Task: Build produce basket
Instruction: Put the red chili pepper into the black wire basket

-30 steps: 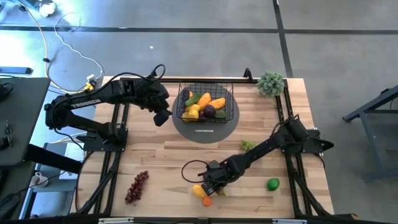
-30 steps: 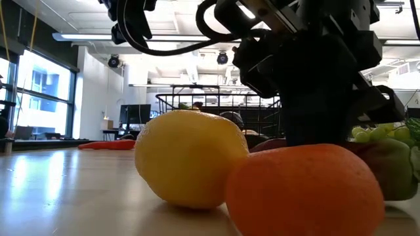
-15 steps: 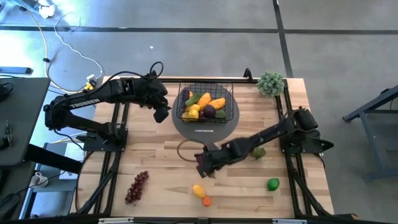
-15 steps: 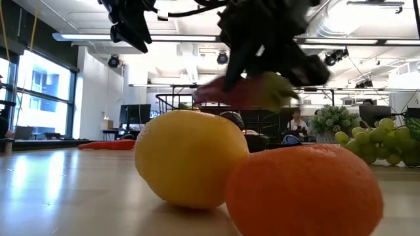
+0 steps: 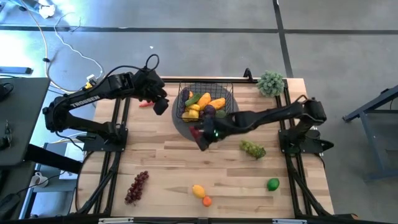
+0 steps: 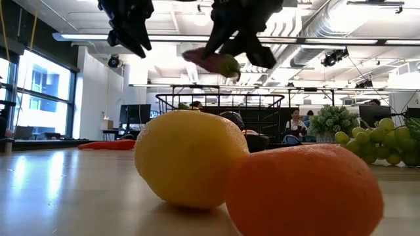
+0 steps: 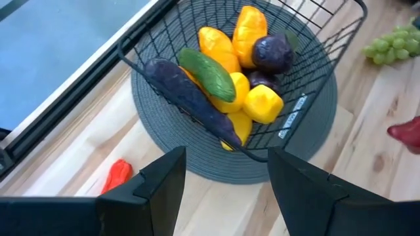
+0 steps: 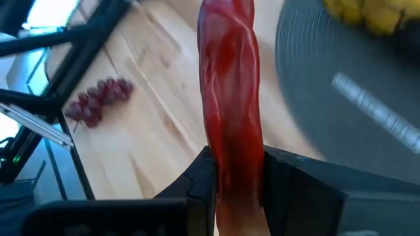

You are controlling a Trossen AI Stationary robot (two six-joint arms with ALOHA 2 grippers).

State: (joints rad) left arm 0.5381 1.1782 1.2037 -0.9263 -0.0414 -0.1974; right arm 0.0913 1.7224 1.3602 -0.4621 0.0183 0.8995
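Note:
The black wire basket [image 5: 205, 101] stands on a round grey mat [image 5: 219, 126] at the table's far middle. It holds lemons, an orange mango, a cucumber, an eggplant and a plum [image 7: 272, 52]. My right gripper [image 5: 203, 135] hovers over the mat's near-left rim, shut on a long red toy piece with a green end [image 8: 230, 98], which also shows in the low view [image 6: 213, 62]. My left gripper [image 7: 226, 160] is open in the air left of the basket [image 7: 262, 78]. A red chili [image 7: 118, 176] lies on the table below it. My right gripper pinches the long red piece between its two fingers [image 8: 202, 176], which lie across it. Most of its length [image 8: 226, 78] sticks out ahead of the fingertips. It is lifted clear of the table, with its green end [image 6: 230, 65] showing in the low view.
Green grapes [image 5: 253, 149], a lime [image 5: 272, 184], a lemon [image 5: 198, 190] beside an orange [image 5: 207, 200], and red grapes [image 5: 137, 186] lie on the near half of the table. A potted plant [image 5: 271, 83] stands at the far right corner.
My right gripper has risen from beside the lemon and orange at the near edge and swung toward the far edge, up to the mat, carrying the red piece lifted clear. My left gripper has drifted a little toward the far edge.

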